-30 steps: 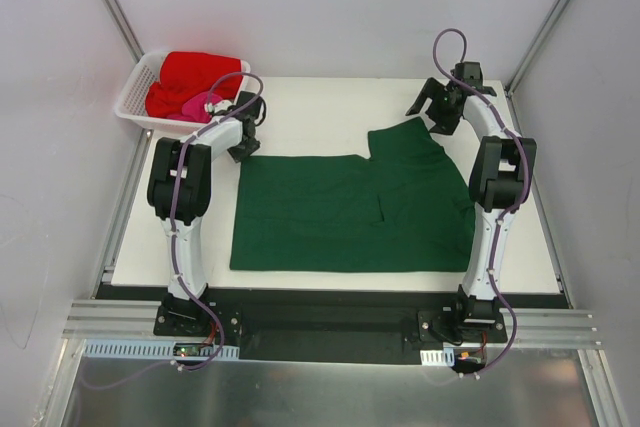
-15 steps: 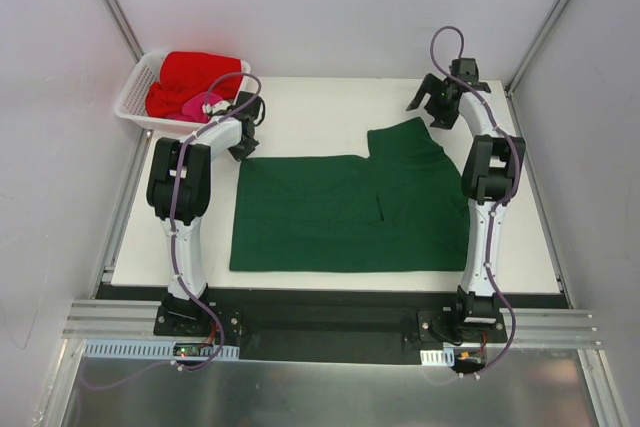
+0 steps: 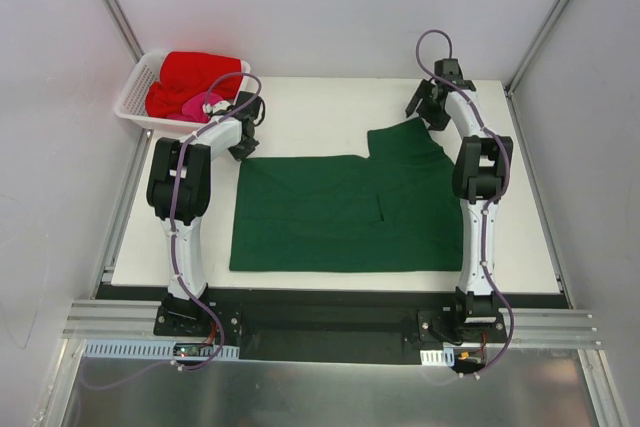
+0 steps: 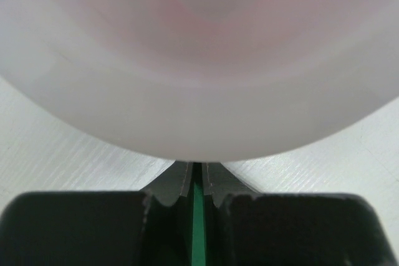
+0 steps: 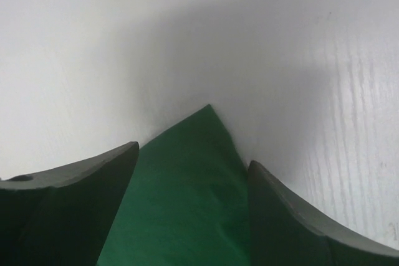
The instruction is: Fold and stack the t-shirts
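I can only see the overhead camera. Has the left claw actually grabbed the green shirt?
Observer: Yes. Its wrist camera shows the left gripper shut on a thin strip of the shirt.
Operator: And the right one?
Observer: The right gripper is open. Its fingers sit either side of the shirt's pointed corner and have not closed on it.

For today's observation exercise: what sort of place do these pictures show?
Probably a robotics lab test cell: left arm and right arm bolted at a white table, plain panel walls, a green t-shirt spread out, a basket of clothes.
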Tool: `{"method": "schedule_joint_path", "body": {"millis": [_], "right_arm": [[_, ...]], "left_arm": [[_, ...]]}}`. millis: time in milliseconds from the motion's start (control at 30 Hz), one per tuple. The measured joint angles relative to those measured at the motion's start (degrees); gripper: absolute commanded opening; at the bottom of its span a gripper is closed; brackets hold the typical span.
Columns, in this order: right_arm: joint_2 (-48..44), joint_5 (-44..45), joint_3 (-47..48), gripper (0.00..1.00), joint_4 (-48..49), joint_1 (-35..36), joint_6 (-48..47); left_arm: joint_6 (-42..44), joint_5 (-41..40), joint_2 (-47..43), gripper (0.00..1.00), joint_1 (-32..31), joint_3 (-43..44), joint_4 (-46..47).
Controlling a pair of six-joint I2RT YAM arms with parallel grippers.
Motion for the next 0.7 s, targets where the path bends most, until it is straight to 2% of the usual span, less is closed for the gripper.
{"method": "schedule_joint_path", "body": {"millis": [33,100,133,167,200,300,467,700], "right_arm": [[0.35,0.92,0.57,0.64,-0.57,0.31,0.37],[0.59,2.91,0.90,0.58,-1.11,0.83,1.03],[0.61,3.72,0.90,0.47,-1.40,1.01,1.44],[0.61,4.44,0.90,0.40,-1.86,1.09,1.92],[0.66,4.81,0.90,0.26,-2.14,1.09,1.99],[0.85,4.94,0.98,0.06,-3.48,1.09,3.26],[0.48,4.90,-0.22,0.02,-3.56,0.50,4.63],[-6.10,3.26,-11.63,0.01,-1.55,-1.25,5.40]], "left_arm": [[0.02,0.02,0.00,0.00,0.00,0.02,-0.02],[0.07,0.09,0.00,0.00,0.00,0.04,0.00],[0.07,0.11,0.00,0.00,0.00,0.07,-0.02],[0.07,0.17,0.00,0.00,0.00,0.07,-0.04],[0.09,0.22,0.00,0.00,0.00,0.07,-0.02],[0.07,0.28,0.00,0.00,0.02,0.07,-0.04],[0.22,0.52,-0.09,0.00,0.02,0.07,-0.02],[0.24,2.25,-1.16,0.00,0.11,-1.51,0.94]]}}
